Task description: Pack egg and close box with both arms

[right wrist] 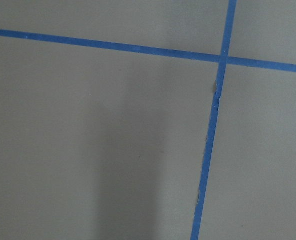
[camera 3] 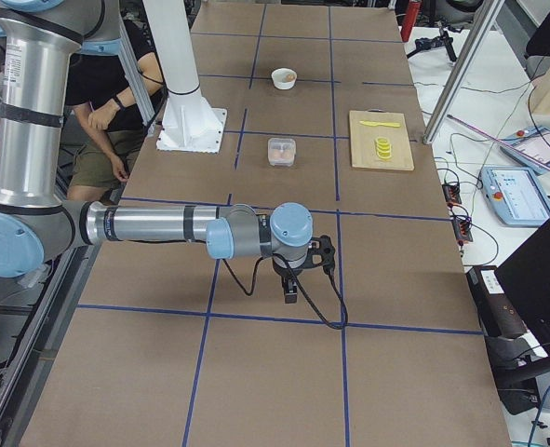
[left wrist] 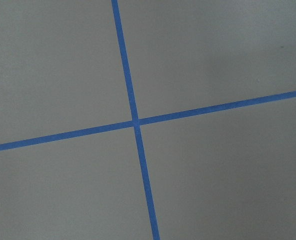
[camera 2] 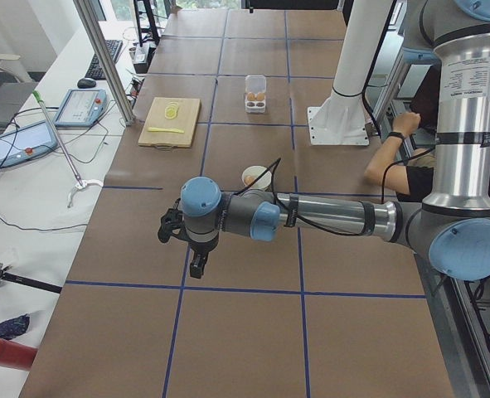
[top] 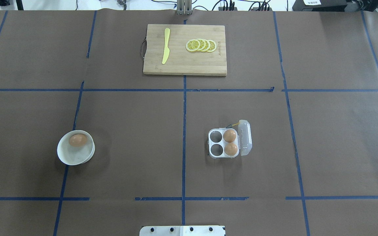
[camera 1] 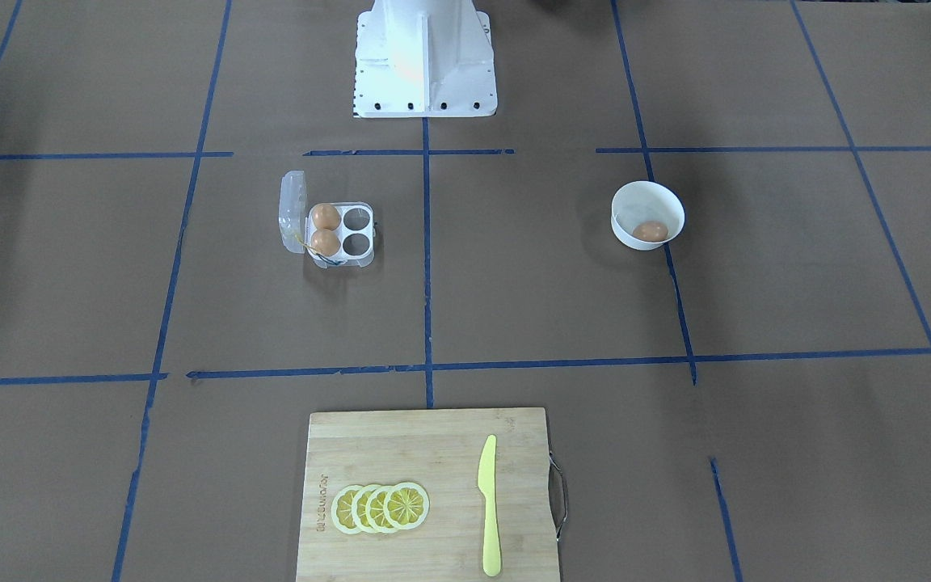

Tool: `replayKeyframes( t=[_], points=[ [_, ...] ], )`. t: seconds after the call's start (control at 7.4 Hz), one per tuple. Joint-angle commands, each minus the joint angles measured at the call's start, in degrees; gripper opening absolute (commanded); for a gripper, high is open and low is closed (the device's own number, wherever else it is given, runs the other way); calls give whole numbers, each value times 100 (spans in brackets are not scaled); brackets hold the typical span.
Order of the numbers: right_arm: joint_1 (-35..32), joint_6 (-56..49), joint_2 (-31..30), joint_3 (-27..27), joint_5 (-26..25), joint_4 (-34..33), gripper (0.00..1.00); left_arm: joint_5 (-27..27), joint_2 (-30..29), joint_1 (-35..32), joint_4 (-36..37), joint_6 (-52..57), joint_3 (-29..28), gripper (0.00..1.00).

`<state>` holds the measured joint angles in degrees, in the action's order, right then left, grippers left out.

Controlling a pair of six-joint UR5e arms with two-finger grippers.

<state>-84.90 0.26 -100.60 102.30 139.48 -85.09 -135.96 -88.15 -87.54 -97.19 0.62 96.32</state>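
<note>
Tabletop [top: 126, 131]; end effectors [camera 2: 196, 267] [camera 3: 291, 293] aloft, touching nothing, aperture indiscernible.

Brown surface [top: 126, 131] gridded with blue tape [top: 184, 108], tan-brown egg [top: 77, 140] in white bowl [top: 74, 158], clear box [top: 245, 137] with yellow cord [top: 237, 123], pale wood board [top: 182, 67], yellow knife [top: 166, 46], yellow-white lemon slices [top: 201, 45], silver-grey left arm [camera 2: 336, 217] with pale-blue caps [camera 2: 201, 196], black pincer [camera 2: 196, 267].

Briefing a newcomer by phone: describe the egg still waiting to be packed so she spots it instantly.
On the left half of the brown table stands a white round bowl, far from the clear egg carton. The egg lies alone in it; the two other eggs sit in carton cells.
</note>
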Motion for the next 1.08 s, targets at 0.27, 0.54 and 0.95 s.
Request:
replayKeyframes(
  t=[0.27,0.54,0.95],
  points=[
    [0,0,5,18,0,10,100,70,-36,18,-10,9,71,100],
    [0,0,5,18,-9,10,100,17,-9,26,25,0,290,100],
    [44,44,67,9,-18,-25,100,-9,8,27,-54,17,291,100]
  ],
)
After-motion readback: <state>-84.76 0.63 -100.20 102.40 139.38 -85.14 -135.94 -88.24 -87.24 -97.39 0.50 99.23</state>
